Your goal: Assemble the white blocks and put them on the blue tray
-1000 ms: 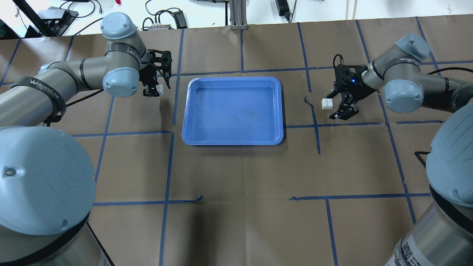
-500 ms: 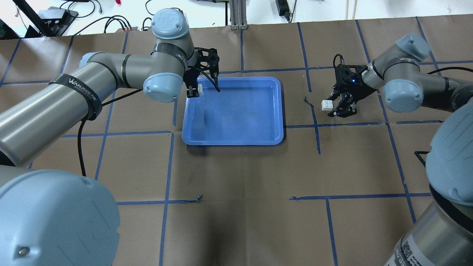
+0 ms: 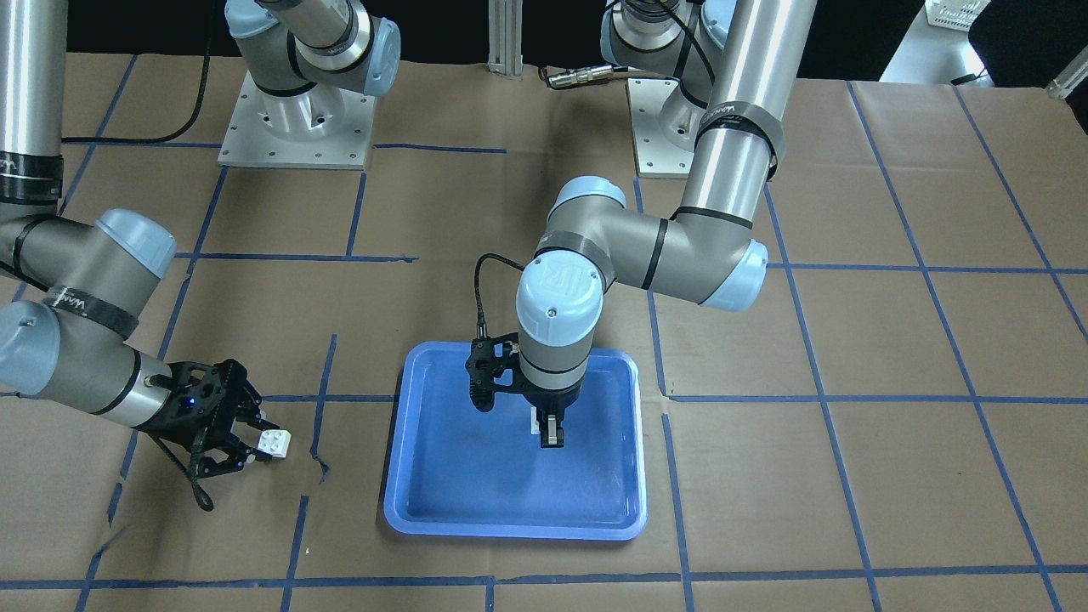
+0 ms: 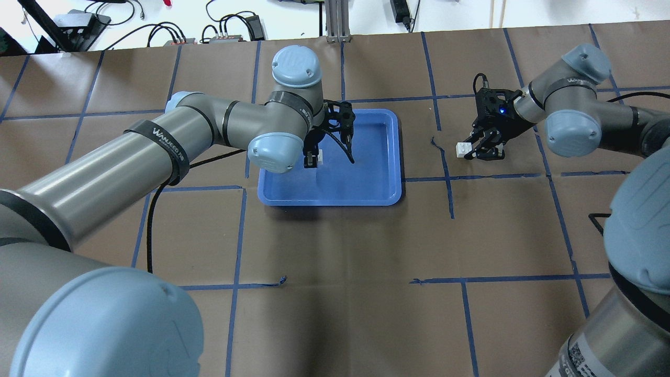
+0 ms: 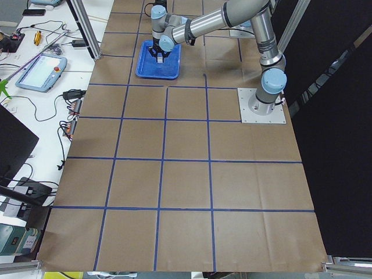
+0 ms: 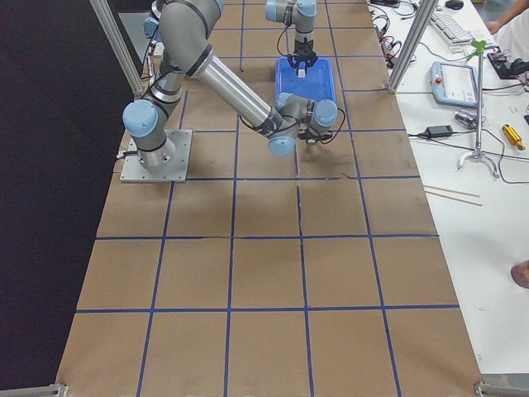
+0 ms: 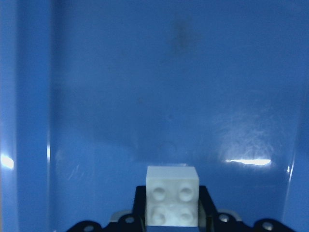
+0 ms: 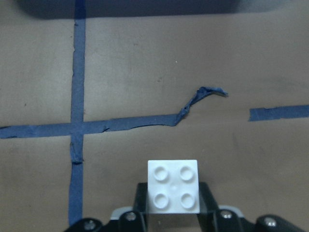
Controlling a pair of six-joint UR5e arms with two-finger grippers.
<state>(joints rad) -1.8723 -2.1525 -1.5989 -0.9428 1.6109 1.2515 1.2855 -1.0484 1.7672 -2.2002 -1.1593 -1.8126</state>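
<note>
OK, tray (image 4: 366, 178) sits flat on the worktop (image 4: 335, 251). Left end effector (image 3: 548, 432) hangs over the tray's inside, a bit left of its centre, clenched on the left block (image 7: 172, 203); block is clear of the tray floor, studs toward the wrist camera. Right end effector (image 4: 471, 151) is well off the tray's right rim, above the worktop, closing on the right block (image 8: 174, 192). Blocks unjoined, neither resting in the tray.

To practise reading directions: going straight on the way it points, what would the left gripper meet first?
Probably the floor of the blue tray, led by the white block the left gripper holds; height unclear.
</note>
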